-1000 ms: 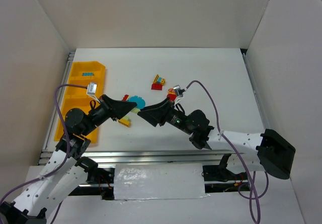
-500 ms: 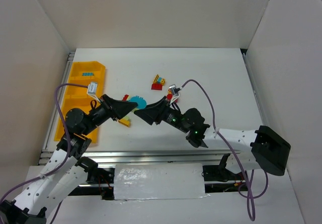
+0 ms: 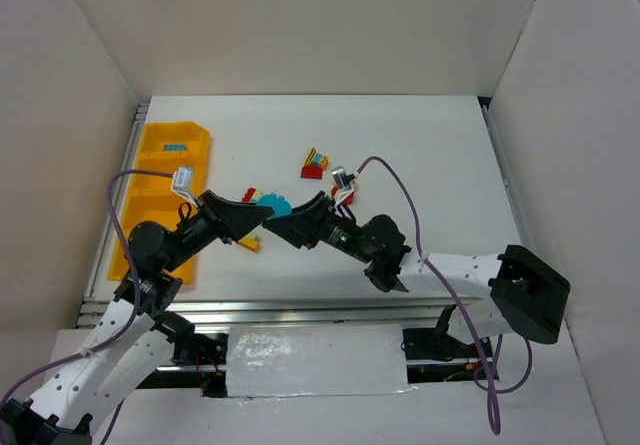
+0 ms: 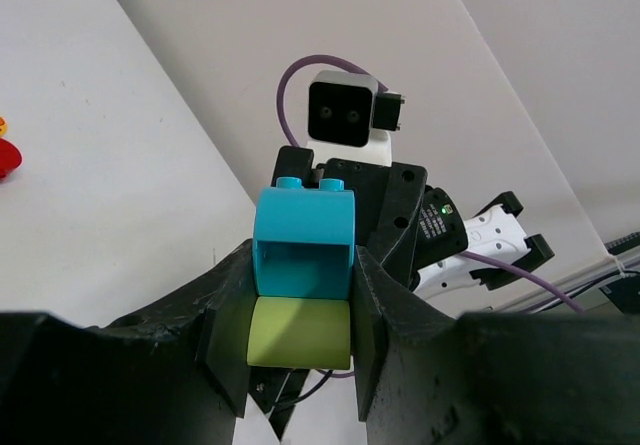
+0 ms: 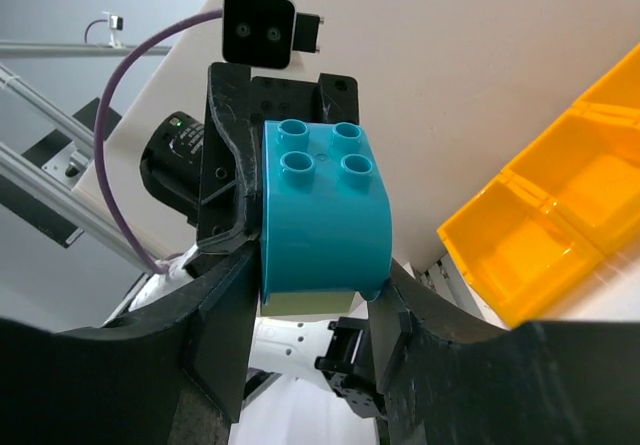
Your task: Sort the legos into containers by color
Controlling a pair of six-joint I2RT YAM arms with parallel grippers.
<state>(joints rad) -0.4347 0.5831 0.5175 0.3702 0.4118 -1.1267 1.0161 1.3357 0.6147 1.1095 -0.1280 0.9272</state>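
Observation:
A teal brick (image 3: 273, 204) joined to a pale green brick (image 4: 300, 332) hangs above the table between both arms. My left gripper (image 4: 301, 337) is shut on the pale green brick, with the teal brick (image 4: 305, 248) sticking out past its fingertips. From the other side my right gripper (image 5: 314, 300) is shut on the teal brick (image 5: 322, 217), studs facing its camera. In the top view the two grippers meet tip to tip, left (image 3: 258, 221) and right (image 3: 274, 227). The yellow-orange tray of containers (image 3: 150, 190) lies at the left, with a small teal lego (image 3: 175, 148) in its far compartment.
Loose legos lie on the table: a red, yellow and teal clump (image 3: 315, 162), a red piece (image 3: 250, 194) and a yellow piece (image 3: 247, 244). A purple cable (image 3: 395, 180) arcs over the right arm. White walls close in the table on three sides.
My right gripper has slid left up to the left gripper and closed on the teal brick. The left gripper has kept its grip and hardly moved.

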